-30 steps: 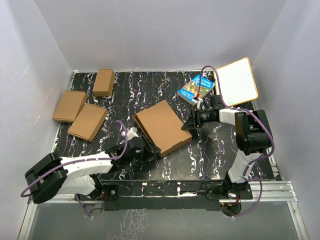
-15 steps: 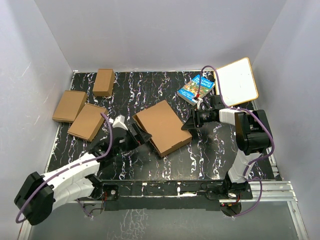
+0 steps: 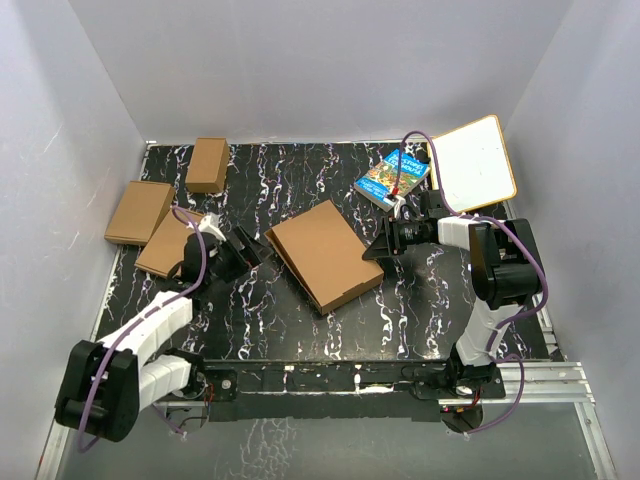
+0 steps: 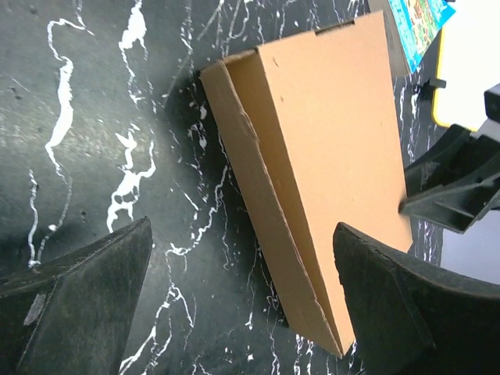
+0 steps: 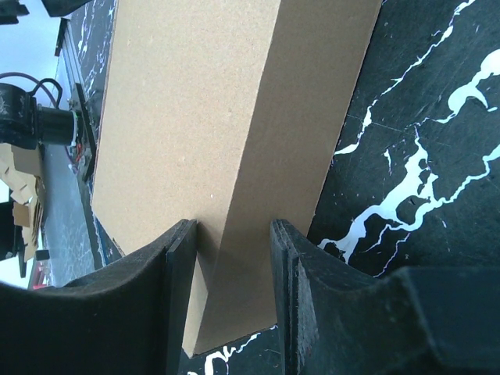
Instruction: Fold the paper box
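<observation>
Right gripper [image 5: 232, 234] has its 2 fingers closed on the right-hand edge of the paper box [image 3: 325, 255], the cardboard filling the gap between them in the right wrist view. That box lies flat near the middle of the marbled table [image 3: 300, 180], turned at an angle, and looks mostly formed; yet the left wrist view shows its lid standing slightly off the long left wall, so the closure seems unfinished. Left gripper [image 4: 242, 228] hangs spread wide and empty just beside that ajar side, touching nothing. I judge the main risk to be the lid springing up, since only 1 edge is pinched and corrugated board resists its creases. A push from the left could also slide or pivot the whole box on the slick surface instead of seating the flap. Further out, 3 smaller boxes [image 3: 175, 243] sit close behind the left arm, and a blue book [image 3: 393, 177] and white board [image 3: 475, 160] lie beyond the right arm.
</observation>
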Robot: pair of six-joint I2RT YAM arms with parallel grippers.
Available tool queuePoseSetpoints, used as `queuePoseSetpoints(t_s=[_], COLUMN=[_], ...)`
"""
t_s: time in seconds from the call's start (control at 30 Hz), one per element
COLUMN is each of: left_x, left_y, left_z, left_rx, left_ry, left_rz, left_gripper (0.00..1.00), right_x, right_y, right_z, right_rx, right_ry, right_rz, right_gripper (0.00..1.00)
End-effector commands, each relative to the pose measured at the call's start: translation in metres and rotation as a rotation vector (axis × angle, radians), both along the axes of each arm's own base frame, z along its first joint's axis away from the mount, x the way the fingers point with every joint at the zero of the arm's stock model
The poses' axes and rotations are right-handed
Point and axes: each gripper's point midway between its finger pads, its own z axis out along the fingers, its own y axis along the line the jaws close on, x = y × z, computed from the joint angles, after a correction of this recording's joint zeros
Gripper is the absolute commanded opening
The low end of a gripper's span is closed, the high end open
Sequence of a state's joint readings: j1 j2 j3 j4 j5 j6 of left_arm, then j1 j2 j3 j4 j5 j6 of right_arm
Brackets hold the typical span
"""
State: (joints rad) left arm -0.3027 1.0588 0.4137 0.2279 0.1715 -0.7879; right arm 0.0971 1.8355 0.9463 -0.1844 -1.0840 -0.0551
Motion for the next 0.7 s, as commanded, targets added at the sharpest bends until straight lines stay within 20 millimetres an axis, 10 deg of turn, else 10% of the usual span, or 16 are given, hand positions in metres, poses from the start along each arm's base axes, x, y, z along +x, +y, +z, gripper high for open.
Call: queuePoseSetpoints(t_s=[0.0, 0.67], left_x=[0.018, 0.068], left_y=[0.000, 0.007], left_z=[0.023, -0.007], left_rx=[-0.069, -0.188], left_ry=[-0.068, 0.029], left_rz=[-0.053, 0.003], left_gripper=[0.97, 0.94], right_x=[0.005, 0.004], right_y=[-0.009, -0.002], right_z=[-0.037, -0.020], right_rx=[-0.148, -0.079], right_ry=[-0.031, -0.067], right_rz=[-0.015, 0.022], right_gripper=[0.44, 0.44])
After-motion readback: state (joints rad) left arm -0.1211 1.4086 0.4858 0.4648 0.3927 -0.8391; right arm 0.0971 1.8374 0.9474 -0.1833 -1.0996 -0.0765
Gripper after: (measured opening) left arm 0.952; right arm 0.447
